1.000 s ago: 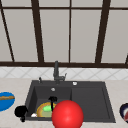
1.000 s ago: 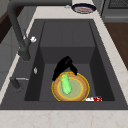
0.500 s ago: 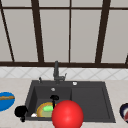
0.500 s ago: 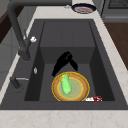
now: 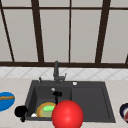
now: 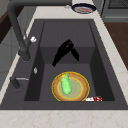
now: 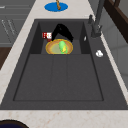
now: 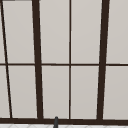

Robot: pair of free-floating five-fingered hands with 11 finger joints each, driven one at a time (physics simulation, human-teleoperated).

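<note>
so the plate (image 6: 70,87) sits in the sink's (image 6: 100,62) left basin, lower middle of the left side view, vegetable (image 6: 65,83) on it, robot hand (image 6: 63,51) right above, tap (image 6: 17,32) upper left, bowl (image 6: 83,8) on the desk (image 6: 62,119) at top

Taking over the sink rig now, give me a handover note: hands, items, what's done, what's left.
Right hand: open, holding nothing, hanging in the basin just past the plate, apparently clear of it.
Left hand: in the front view by the sink's front left corner.
Items: the plate lies flat on the basin floor with the green piece on it. A red-white block lies beside the plate. The red ball shows in front of the sink in the front view, and the blue dish is on the left counter.
Done: the green piece is on the plate.
Left: plate, green piece and block are all still in the basin.
</note>
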